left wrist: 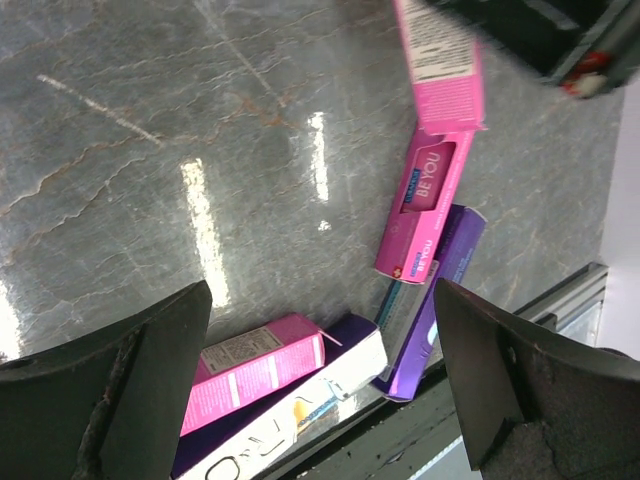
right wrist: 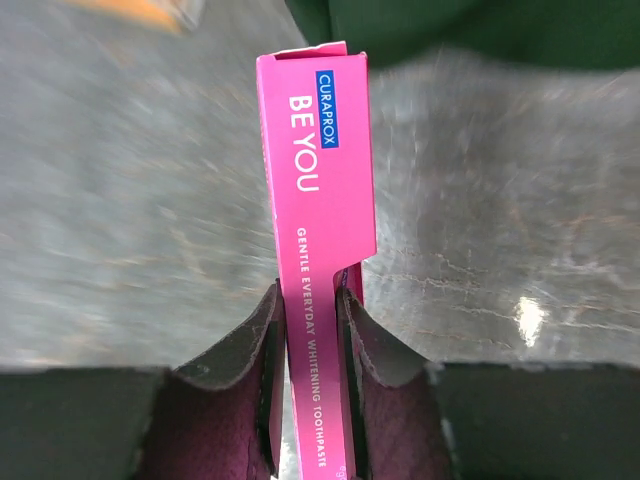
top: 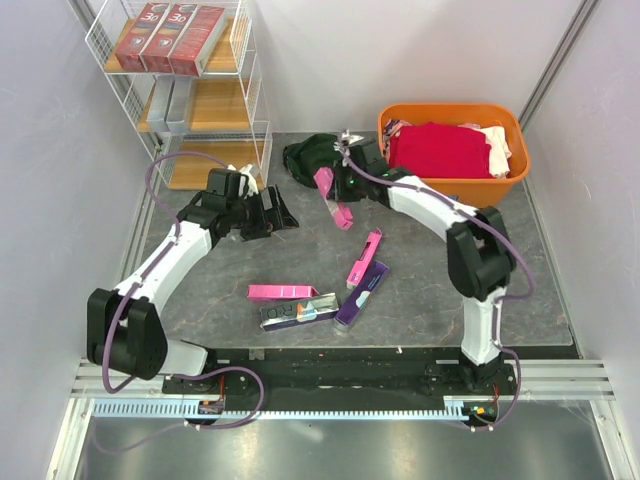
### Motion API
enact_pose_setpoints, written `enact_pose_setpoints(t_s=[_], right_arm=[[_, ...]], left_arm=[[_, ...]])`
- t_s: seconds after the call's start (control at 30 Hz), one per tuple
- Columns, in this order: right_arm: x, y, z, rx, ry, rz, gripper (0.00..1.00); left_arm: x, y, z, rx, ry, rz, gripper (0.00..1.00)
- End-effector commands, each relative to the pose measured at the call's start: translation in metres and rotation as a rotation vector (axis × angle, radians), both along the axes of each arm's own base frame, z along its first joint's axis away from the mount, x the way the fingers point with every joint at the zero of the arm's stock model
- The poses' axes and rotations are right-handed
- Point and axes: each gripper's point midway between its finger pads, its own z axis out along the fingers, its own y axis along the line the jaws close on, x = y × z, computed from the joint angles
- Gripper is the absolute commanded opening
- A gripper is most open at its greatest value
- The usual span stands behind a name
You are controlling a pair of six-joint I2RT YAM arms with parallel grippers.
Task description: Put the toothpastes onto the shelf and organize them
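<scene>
Top view: the right gripper [top: 330, 186] pinches one pink toothpaste [top: 341, 210] over open grey table [top: 420, 310], with the orange tub [top: 500, 185] to its right. The shelf [top: 220, 105] stands beyond the left gripper [top: 283, 210] and holds three red boxes [top: 168, 38].
Left wrist: jaws wide, four loose toothpastes [left wrist: 425, 200] beneath.
Right wrist: fingers [right wrist: 255, 345] clamp the pink toothpaste.

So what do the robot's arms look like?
The left arm and right arm are smooth white tubes linked by chunky black joints. A purple cable loops along each one. The fingers are dark, wedge-shaped and a bit rough-looking.
</scene>
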Motion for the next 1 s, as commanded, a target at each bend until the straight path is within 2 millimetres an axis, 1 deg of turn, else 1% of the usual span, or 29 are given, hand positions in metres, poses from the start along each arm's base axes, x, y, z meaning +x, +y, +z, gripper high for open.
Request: enact_pose_setpoints(t_s=[0.0, 0.03, 0.07, 0.1, 0.13, 0.17, 0.2, 0.23, 0.27, 0.3, 0.33, 0.37, 0.43, 0.47, 0.5, 0.53, 0.57, 0.6, 0.67, 0.7, 0.77, 0.83, 0.87, 0.9, 0.97], right_arm=[[0.006, 0.004, 0.126, 0.292, -0.217, -0.022, 0.21], [0.007, 0.002, 0.141, 0.322, -0.263, -0.032, 0.21], [0.001, -0.002, 0.168, 0.366, -0.305, -0.046, 0.21], [-0.004, -0.006, 0.170, 0.380, -0.314, -0.061, 0.21], [-0.002, -0.009, 0.188, 0.419, -0.371, -0.081, 0.21], [-0.010, -0.015, 0.213, 0.458, -0.420, -0.094, 0.21], [-0.014, -0.019, 0.211, 0.486, -0.410, -0.118, 0.21], [-0.016, -0.021, 0.229, 0.535, -0.464, -0.123, 0.22], [-0.025, -0.026, 0.248, 0.579, -0.500, -0.128, 0.22], [-0.030, -0.028, 0.245, 0.617, -0.479, -0.149, 0.22], [-0.034, -0.030, 0.261, 0.671, -0.523, -0.147, 0.22], [-0.042, -0.035, 0.276, 0.717, -0.549, -0.154, 0.22], [-0.051, -0.038, 0.283, 0.818, -0.551, -0.171, 0.22], [-0.059, -0.044, 0.297, 0.866, -0.579, -0.177, 0.22], [-0.065, -0.049, 0.298, 0.916, -0.609, -0.181, 0.22], [-0.071, -0.052, 0.303, 0.988, -0.605, -0.191, 0.22], [-0.081, -0.059, 0.313, 1.040, -0.640, -0.194, 0.22], [-0.086, -0.067, 0.313, 1.095, -0.672, -0.208, 0.22], [-0.095, -0.076, 0.320, 1.162, -0.686, -0.220, 0.23], [-0.099, -0.078, 0.322, 1.184, -0.700, -0.218, 0.24], [-0.103, -0.080, 0.326, 1.219, -0.703, -0.207, 0.27], [-0.110, -0.080, 0.335, 1.260, -0.718, -0.173, 0.29], [-0.111, -0.078, 0.336, 1.281, -0.707, -0.160, 0.29], [-0.116, -0.078, 0.343, 1.313, -0.716, -0.140, 0.29], [-0.118, -0.078, 0.346, 1.340, -0.713, -0.123, 0.29]], left_arm=[[0.008, -0.013, 0.050, -0.078, -0.126, -0.047, 0.99], [0.008, -0.015, 0.053, -0.087, -0.131, -0.050, 0.99], [0.008, -0.018, 0.061, -0.115, -0.142, -0.058, 0.99], [0.008, -0.021, 0.066, -0.133, -0.153, -0.065, 0.99], [0.011, -0.025, 0.075, -0.158, -0.182, -0.073, 0.99], [0.009, -0.029, 0.084, -0.198, -0.188, -0.084, 0.99], [0.009, -0.033, 0.090, -0.223, -0.200, -0.097, 0.99], [0.014, -0.038, 0.102, -0.269, -0.233, -0.097, 0.99], [0.011, -0.043, 0.110, -0.308, -0.245, -0.123, 0.99], [0.012, -0.048, 0.119, -0.339, -0.266, -0.136, 0.99], [0.015, -0.053, 0.133, -0.385, -0.297, -0.141, 0.99], [0.013, -0.059, 0.142, -0.416, -0.317, -0.168, 0.99], [0.011, -0.070, 0.155, -0.473, -0.328, -0.194, 0.99], [0.012, -0.076, 0.170, -0.506, -0.387, -0.227, 0.99], [0.009, -0.084, 0.174, -0.530, -0.395, -0.254, 0.99], [0.007, -0.089, 0.182, -0.560, -0.407, -0.273, 0.99], [0.002, -0.094, 0.194, -0.592, -0.451, -0.322, 0.98], [-0.002, -0.100, 0.200, -0.611, -0.467, -0.352, 0.97], [-0.010, -0.107, 0.206, -0.635, -0.481, -0.409, 0.97], [-0.013, -0.111, 0.212, -0.649, -0.509, -0.436, 0.97], [-0.019, -0.114, 0.214, -0.679, -0.505, -0.471, 0.97], [-0.021, -0.116, 0.216, -0.695, -0.511, -0.492, 0.96], [-0.020, -0.117, 0.213, -0.693, -0.506, -0.491, 0.96], [-0.020, -0.118, 0.212, -0.692, -0.507, -0.493, 0.95], [-0.018, -0.118, 0.208, -0.686, -0.506, -0.494, 0.95]])
